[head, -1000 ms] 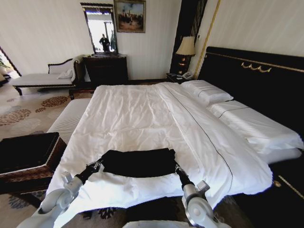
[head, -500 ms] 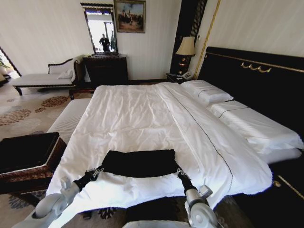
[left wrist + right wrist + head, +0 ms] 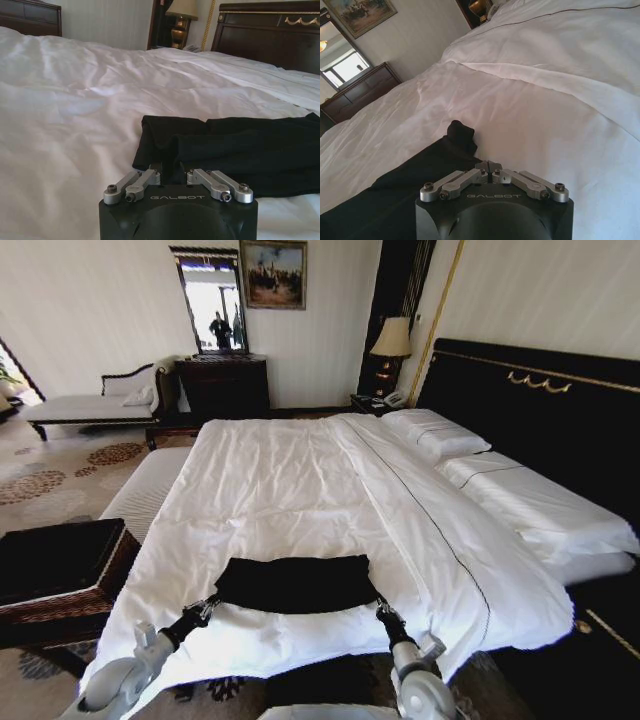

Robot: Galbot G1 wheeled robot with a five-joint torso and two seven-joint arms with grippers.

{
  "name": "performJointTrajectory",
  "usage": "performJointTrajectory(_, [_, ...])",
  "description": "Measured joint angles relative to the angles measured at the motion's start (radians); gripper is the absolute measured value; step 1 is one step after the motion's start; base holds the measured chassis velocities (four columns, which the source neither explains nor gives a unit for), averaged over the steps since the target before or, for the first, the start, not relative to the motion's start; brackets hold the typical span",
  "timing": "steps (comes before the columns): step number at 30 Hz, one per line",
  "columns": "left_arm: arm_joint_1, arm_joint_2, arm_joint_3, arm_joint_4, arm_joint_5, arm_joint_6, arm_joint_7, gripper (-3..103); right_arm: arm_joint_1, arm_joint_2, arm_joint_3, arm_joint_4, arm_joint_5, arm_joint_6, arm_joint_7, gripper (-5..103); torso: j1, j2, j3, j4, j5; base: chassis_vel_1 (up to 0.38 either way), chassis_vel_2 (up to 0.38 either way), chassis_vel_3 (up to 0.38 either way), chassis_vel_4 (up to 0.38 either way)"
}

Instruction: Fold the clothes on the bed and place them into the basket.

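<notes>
At the far left, the dark wicker basket (image 3: pixel 60 565) stands on the floor beside the bed (image 3: pixel 300 490), well apart from the garment. The left gripper (image 3: pixel 208 607) sits at the near left corner of the black T-shirt (image 3: pixel 297 583), which lies as a folded band on the white duvet (image 3: pixel 290 480) near the foot edge. In the left wrist view the left gripper's (image 3: pixel 170 172) fingers look slightly apart with black cloth at their tips, so it appears to be letting go of the shirt's edge. The right gripper (image 3: pixel 381 612) sits at the near right corner; its fingers (image 3: pixel 489 166) meet tip to tip, and whether cloth is pinched between them cannot be told. The folding step seems in hand. The next move calls for letting go of both corners.
</notes>
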Motion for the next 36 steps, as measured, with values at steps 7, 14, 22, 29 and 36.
performJointTrajectory(7, [-0.018, -0.012, -0.005, 0.006, -0.017, 0.000, -0.004, 8, -0.026, -0.003, 0.003, 0.021, -0.027, 0.003, -0.001, 0, 0.000, 0.000, 0.000, -0.0003, -0.0001, 0.000, 0.000, 0.000, 0.000])
performJointTrajectory(14, [0.017, -0.018, -0.067, -0.063, -0.015, -0.013, 0.010, 7, -0.065, 0.001, 0.004, 0.050, -0.106, 0.022, -0.008, 8, 0.000, 0.000, 0.000, -0.0003, -0.0002, 0.000, 0.000, 0.000, 0.000])
performJointTrajectory(22, [-0.039, -0.175, -0.311, -0.135, -0.082, -0.028, -0.045, 40, -0.057, 0.010, 0.057, 0.039, -0.190, 0.061, -0.049, 40, 0.000, 0.000, 0.000, -0.0006, 0.0002, 0.000, 0.000, 0.000, 0.000])
performJointTrajectory(29, [-0.132, -0.244, -0.345, 0.007, 0.047, 0.064, -0.257, 61, 0.141, 0.006, 0.058, -0.084, -0.025, -0.011, -0.156, 62, 0.000, 0.000, 0.000, 0.0003, -0.0003, 0.000, 0.000, 0.000, 0.000])
performJointTrajectory(36, [-0.119, -0.282, -0.330, -0.003, 0.081, 0.043, -0.261, 88, 0.344, -0.031, -0.044, -0.227, 0.239, -0.121, -0.288, 89, 0.000, 0.000, 0.000, -0.0002, 0.0000, 0.000, 0.000, 0.000, 0.000])
